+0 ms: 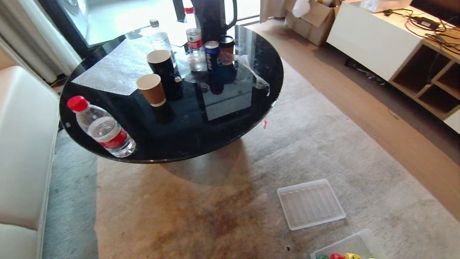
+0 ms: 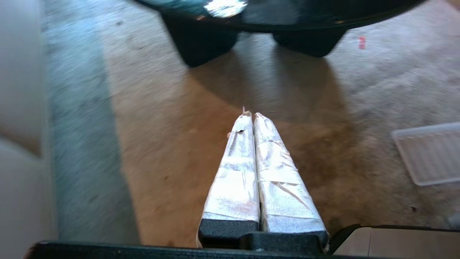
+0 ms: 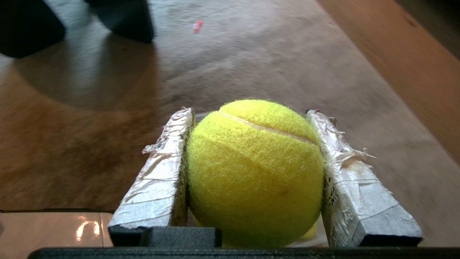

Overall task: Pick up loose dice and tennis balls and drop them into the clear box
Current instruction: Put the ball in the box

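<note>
Where it meets the frame's edge, clear box [image 1: 354,244] apparently with dice [image 1: 337,256].

A fuzzy yellow-green tennis ball [image 3: 255,172] with a pale curved seam sat between the two tape-wrapped fingers [image 3: 158,180] of the right gripper [image 3: 251,118], touching both. In the head view, the clear box [image 1: 354,244], a whitish plastic tub, lay on the carpet at about 5 o'clock, holding a green die [image 1: 321,257], red die [image 1: 336,256] and yellow die [image 1: 352,256] side by side.
</note>
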Motion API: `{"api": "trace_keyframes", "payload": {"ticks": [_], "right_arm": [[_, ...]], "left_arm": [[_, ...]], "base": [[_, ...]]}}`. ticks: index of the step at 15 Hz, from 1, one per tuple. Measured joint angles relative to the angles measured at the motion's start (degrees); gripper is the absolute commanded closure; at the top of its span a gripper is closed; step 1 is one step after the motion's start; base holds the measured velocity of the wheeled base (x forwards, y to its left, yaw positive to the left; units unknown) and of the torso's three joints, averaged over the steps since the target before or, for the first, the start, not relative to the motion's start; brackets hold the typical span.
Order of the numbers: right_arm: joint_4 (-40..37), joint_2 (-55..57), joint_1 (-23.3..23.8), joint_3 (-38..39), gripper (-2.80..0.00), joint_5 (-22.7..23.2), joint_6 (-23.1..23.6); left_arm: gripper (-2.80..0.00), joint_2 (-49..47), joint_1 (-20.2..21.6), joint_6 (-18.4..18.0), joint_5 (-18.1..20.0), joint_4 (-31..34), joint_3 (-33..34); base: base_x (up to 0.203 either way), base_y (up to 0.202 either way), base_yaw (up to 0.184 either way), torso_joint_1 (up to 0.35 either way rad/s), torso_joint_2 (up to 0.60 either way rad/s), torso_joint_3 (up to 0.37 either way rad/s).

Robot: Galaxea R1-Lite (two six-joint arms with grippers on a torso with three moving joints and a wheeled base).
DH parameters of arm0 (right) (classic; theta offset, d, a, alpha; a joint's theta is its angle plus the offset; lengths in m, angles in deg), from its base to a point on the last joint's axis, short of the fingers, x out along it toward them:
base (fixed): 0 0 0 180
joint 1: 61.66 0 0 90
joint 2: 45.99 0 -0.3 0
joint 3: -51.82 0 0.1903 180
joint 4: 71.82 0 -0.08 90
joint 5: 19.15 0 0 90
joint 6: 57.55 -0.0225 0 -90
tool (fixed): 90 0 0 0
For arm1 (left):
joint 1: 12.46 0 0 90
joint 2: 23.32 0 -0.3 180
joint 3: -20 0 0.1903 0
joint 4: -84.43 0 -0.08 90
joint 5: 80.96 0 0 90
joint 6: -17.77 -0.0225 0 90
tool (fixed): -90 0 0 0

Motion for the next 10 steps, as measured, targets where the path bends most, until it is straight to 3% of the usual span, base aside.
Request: {"api": "trace_keyframes", "payload": {"ticks": [10], "right_arm": [[0.00, 0.02, 0.00, 0.00, 0.00, 0.02, -0.04]], "left_arm": [[0.00, 0.00, 0.00, 0.00, 0.00, 0.02, 0.00]], "base": [[0.002, 0.011, -0.163, 0.003, 0.00, 0.002]]}}
